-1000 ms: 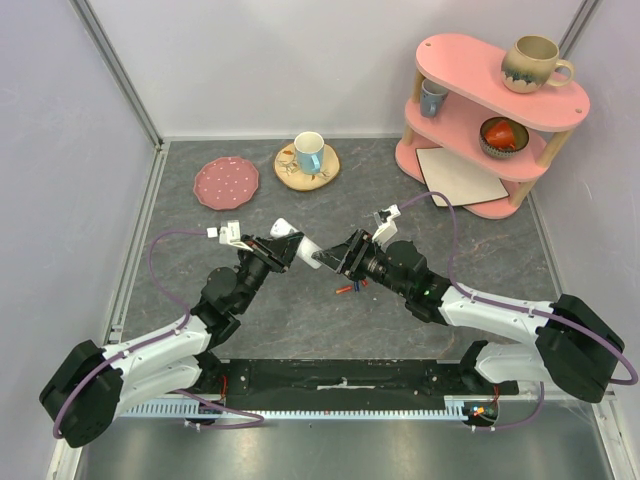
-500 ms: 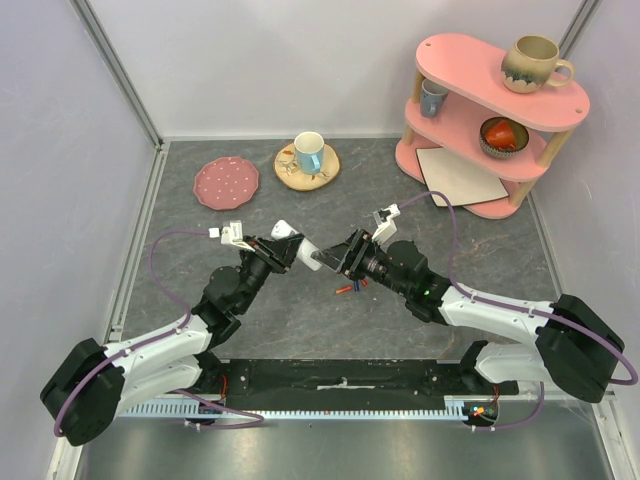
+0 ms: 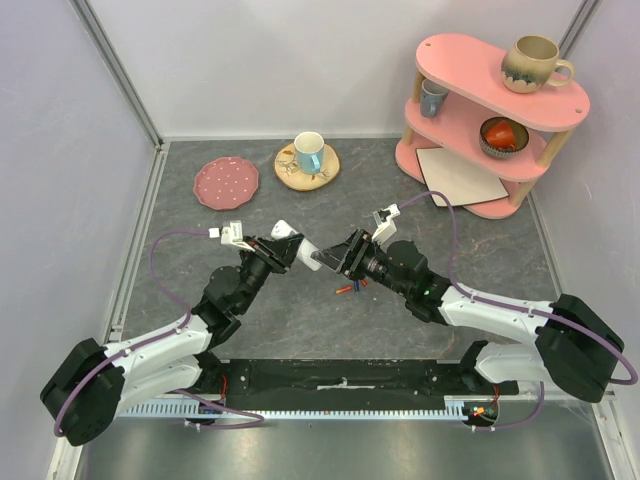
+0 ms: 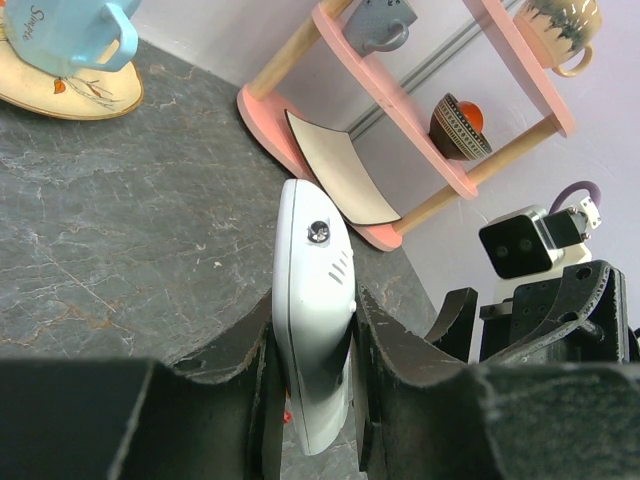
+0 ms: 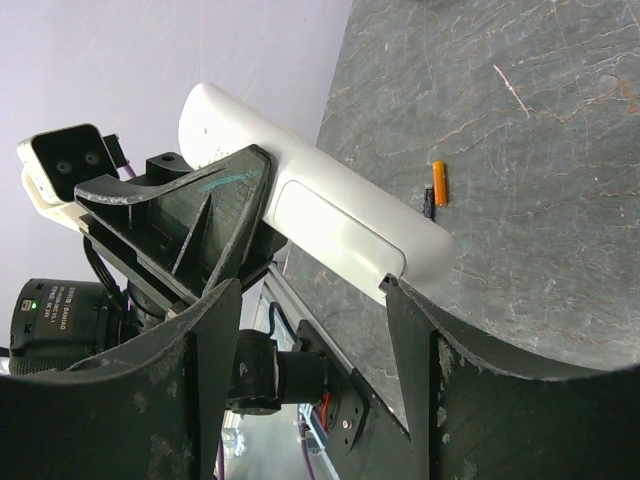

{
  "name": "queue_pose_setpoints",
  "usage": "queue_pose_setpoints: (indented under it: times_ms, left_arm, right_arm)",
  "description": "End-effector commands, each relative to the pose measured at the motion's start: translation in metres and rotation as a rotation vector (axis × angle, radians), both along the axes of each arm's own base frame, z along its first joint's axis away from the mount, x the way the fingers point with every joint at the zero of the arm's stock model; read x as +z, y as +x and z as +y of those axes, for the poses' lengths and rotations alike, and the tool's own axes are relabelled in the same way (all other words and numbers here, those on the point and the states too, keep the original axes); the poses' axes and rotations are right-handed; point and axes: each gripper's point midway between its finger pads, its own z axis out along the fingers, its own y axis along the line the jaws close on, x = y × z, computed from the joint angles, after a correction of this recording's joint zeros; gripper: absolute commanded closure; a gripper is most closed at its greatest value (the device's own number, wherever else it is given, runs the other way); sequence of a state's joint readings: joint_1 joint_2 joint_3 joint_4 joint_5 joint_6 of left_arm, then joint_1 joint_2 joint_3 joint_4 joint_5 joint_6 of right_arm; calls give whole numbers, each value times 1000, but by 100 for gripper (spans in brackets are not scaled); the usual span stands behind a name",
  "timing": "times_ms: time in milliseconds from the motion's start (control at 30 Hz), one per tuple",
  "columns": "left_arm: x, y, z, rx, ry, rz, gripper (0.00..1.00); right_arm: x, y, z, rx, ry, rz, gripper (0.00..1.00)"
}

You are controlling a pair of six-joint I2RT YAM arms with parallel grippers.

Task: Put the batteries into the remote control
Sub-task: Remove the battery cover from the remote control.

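My left gripper is shut on the white remote control and holds it above the table's middle. In the left wrist view the remote stands edge-on between the jaws of the gripper. My right gripper is open facing it. In the right wrist view the remote's back with its closed battery cover shows, and one fingertip touches the remote's end. The gripper holds nothing. An orange battery lies on the table below, where small red-orange batteries show from above.
A pink three-tier shelf with mugs and a bowl stands at the back right, a white board on its base. A blue-and-white mug on a wooden coaster and a pink plate sit at the back.
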State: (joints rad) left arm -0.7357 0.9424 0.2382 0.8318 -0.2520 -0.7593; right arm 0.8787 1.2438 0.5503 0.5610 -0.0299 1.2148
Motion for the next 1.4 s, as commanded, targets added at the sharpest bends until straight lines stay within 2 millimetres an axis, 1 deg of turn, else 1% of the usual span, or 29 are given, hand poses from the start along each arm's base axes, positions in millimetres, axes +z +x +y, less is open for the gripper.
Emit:
queue_pose_setpoints:
  times_ms: [0, 200, 500, 667, 867, 1000, 1367]
  left_arm:
    - [30, 1, 0, 4, -53, -70, 98]
    - [37, 0, -2, -8, -62, -85, 98]
    - [37, -4, -4, -26, -86, -81, 98]
    - [43, -5, -3, -27, -97, -96, 98]
    - [45, -4, -3, -23, -95, -102, 98]
    - [46, -6, -5, -40, -101, -104, 98]
    - [41, -13, -13, -80, -122, -88, 98]
  right_arm:
    - [14, 4, 3, -3, 34, -20, 33]
    - [13, 6, 3, -6, 31, -18, 33]
    - [10, 6, 5, -5, 28, -13, 33]
    - [10, 6, 4, -6, 24, -12, 33]
    - [9, 6, 4, -3, 24, -8, 30]
    - [4, 5, 6, 2, 16, 4, 30]
    - [15, 8, 16, 28, 54, -12, 31]
